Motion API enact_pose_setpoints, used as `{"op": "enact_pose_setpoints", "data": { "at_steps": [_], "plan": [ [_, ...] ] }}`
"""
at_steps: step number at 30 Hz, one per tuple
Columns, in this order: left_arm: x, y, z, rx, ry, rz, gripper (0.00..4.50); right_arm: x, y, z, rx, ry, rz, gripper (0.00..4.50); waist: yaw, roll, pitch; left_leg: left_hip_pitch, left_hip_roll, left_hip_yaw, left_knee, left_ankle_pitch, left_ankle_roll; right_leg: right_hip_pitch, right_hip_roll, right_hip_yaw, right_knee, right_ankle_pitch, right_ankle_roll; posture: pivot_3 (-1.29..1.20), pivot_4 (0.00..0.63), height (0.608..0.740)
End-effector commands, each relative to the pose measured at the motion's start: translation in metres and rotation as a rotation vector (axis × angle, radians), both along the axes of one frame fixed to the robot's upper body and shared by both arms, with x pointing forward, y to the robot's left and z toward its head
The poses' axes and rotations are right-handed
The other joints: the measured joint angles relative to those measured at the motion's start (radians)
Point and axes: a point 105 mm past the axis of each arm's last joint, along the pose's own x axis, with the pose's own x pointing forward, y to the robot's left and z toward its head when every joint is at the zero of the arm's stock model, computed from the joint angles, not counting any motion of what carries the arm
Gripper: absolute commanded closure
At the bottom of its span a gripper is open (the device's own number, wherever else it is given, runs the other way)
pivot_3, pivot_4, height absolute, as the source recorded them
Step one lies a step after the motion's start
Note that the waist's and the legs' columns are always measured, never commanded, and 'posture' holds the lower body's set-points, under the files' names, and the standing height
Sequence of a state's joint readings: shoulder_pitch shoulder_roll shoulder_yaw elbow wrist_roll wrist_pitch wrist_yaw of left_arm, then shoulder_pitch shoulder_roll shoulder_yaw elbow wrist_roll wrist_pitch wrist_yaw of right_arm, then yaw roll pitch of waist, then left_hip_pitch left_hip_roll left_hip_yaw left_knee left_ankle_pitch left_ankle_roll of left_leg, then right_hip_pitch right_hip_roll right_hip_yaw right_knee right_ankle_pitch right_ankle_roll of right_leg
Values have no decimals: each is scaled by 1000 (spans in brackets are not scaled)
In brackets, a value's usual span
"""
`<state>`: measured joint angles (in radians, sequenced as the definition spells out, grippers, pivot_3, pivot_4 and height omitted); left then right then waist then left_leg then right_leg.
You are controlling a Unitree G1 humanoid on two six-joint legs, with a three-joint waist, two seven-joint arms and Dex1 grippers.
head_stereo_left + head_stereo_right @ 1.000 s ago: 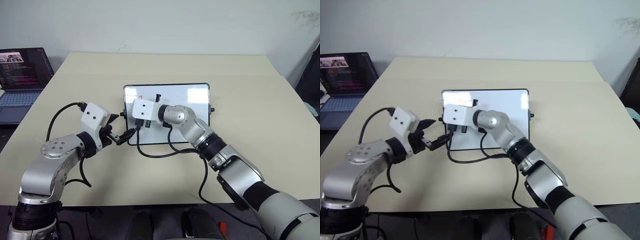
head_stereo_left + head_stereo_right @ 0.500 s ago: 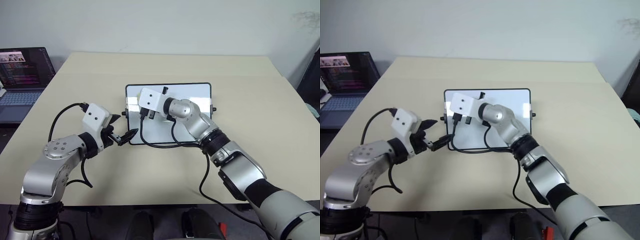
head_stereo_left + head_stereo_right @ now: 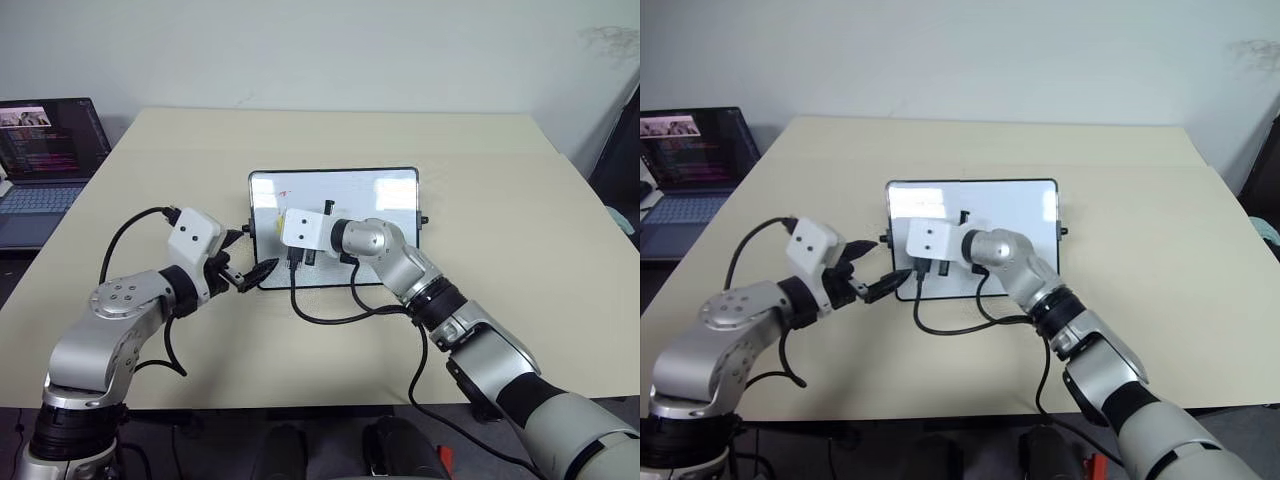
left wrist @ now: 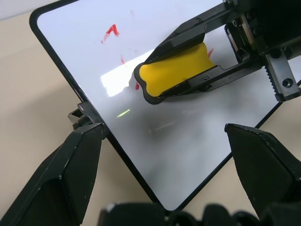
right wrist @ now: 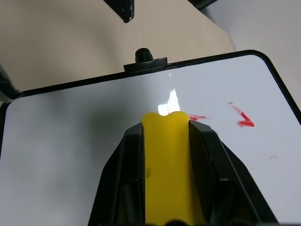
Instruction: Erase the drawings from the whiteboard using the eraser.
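Nearest you, your left gripper [image 3: 243, 262] hovers at the near left corner of the whiteboard [image 3: 380, 200], its two black fingers [image 4: 61, 186] spread wide apart with nothing between them, one fingertip just off the board's dark frame and close to the small black side knob [image 4: 79, 117].

Just beyond it, your right gripper [image 4: 155, 87] reaches across from the right and is clamped on the eraser [image 4: 176, 68], the yellow block pinched between both black fingers [image 5: 203, 155] with its rounded end sticking out past the fingertips. The eraser sits over the left half of the glossy white surface, and whether its dark underside is pressed flat to the board cannot be told. A black cable [image 3: 345, 310] loops from that wrist over the board's near edge and onto the beige table [image 3: 520, 250].

What shows of the drawings [image 5: 242, 117] is red marker: a small angular tick toward the board's far left corner, well clear of the eraser, and fainter red smudges [image 5: 197, 117] just beside and partly under the eraser's tip. The right half of the board looks plain white.

The whiteboard lies flat at the middle of the table. Farthest back, off the table's left corner, an open laptop [image 3: 45, 150] shows a lit screen.
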<state>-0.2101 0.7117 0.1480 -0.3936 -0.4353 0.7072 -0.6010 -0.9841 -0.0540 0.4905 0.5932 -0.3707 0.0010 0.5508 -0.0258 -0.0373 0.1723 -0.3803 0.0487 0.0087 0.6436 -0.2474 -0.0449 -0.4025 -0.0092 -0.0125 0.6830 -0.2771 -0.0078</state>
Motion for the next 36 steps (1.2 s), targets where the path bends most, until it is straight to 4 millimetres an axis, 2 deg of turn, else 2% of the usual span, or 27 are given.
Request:
{"op": "enact_pose_setpoints", "data": {
  "at_steps": [1,5,8,12,16,22,28,32,34,36],
  "plan": [
    [0,-4,14,10,-65,-20,0,10,-7,19,91,-25,-68,3510,0,0,0,0,0,0,0,0,0,0,0,0,0,0,0,0,150,740],
    [-1,-4,13,10,-64,-21,0,1,5,40,204,-19,-35,3515,-1,0,1,-3,0,0,-1,0,0,-3,0,0,-1,1,-1,0,150,740],
    [-1,-5,13,9,-63,-22,0,5,5,54,259,-61,-62,3515,-2,0,1,-6,0,1,-1,0,-1,-5,0,0,-2,2,-4,0,150,740],
    [-2,-5,13,7,-63,-23,0,12,-1,52,243,-86,-100,3515,-3,0,1,-13,1,1,-1,-2,-2,-10,0,0,-3,1,-3,0,150,740],
    [-3,-7,11,5,-60,-25,0,18,-8,31,161,-62,-125,3515,-2,0,1,-16,0,1,-1,-2,-2,-13,0,0,-3,1,-3,0,150,740],
    [-3,-6,11,4,-59,-23,0,9,-12,-16,6,67,-94,3515,-2,0,1,-12,0,0,-1,-2,-2,-9,-1,0,-2,1,-3,0,150,740],
    [-3,-6,12,4,-61,-21,0,5,-12,-23,-35,79,-74,3515,-3,0,1,-3,0,0,-1,-1,-1,-2,0,0,-2,0,0,0,150,740],
    [-3,-6,12,4,-61,-20,0,5,-7,-7,19,30,-63,3515,-2,0,1,-2,0,0,-1,-1,-1,-2,0,0,-1,0,0,0,150,740],
    [-3,-5,11,4,-60,-20,0,3,0,16,105,-13,-46,3515,-3,0,1,-3,0,0,-1,-1,-1,-2,0,0,-1,0,0,0,150,740],
    [-4,-5,11,4,-60,-19,0,1,4,29,154,-36,-37,3515,-3,0,1,-3,0,0,-1,-1,-1,-3,0,0,-1,0,0,0,150,740]
  ]
}}
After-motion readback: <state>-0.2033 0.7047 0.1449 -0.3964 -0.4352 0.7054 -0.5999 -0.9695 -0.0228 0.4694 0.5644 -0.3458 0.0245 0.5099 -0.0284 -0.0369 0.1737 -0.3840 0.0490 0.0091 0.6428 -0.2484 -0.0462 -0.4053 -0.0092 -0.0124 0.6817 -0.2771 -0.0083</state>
